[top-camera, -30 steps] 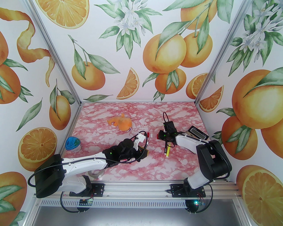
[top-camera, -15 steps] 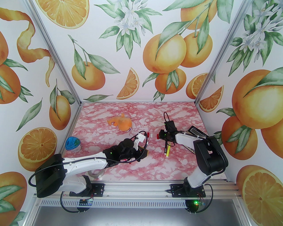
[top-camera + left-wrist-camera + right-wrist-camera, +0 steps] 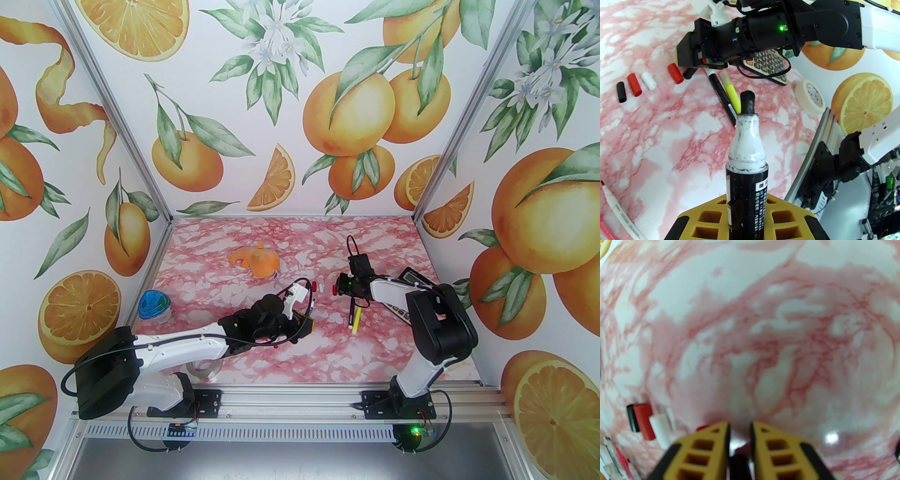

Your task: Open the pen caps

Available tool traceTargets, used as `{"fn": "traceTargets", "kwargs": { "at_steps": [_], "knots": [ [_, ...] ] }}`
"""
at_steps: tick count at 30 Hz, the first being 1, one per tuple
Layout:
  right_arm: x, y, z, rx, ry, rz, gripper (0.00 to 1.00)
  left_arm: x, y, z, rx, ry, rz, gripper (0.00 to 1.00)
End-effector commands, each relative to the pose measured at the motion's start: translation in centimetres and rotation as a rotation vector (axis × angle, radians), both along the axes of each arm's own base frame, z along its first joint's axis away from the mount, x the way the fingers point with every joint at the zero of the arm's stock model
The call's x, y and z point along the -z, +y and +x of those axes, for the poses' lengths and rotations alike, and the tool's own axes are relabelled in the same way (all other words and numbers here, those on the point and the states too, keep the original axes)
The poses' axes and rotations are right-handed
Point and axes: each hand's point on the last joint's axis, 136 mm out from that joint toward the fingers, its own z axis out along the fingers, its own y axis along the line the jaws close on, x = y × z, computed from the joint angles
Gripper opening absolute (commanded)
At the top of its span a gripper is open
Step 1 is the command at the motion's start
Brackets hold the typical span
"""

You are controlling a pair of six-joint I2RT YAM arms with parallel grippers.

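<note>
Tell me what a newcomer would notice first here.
An uncapped black marker stands upright in the left gripper, its stubby tip bare, in the middle of the left wrist view. Beyond it, loose caps in black, red and white lie in a row on the pink marbled table. Bold orange-fruit walls surround everything.

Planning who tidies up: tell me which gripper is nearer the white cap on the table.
Right. The right gripper sits low over the table, close beside the white cap; the left gripper, holding the black marker, is farther off.
</note>
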Motion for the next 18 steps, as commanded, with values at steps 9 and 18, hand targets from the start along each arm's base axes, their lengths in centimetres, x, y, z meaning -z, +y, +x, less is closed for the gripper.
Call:
{"fn": "traceTargets", "kwargs": {
  "at_steps": [9, 18],
  "knots": [
    [-0.88, 0.1, 1.39, -0.026, -0.02, -0.01, 0.24, 0.47, -0.23, -0.09, 0.012, 0.015, -0.003, 0.0],
    [-0.83, 0.0, 1.58, -0.03, -0.014, -0.026, 0.22, 0.53, -0.4, -0.04, 0.014, 0.02, -0.004, 0.0]
  ]
}}
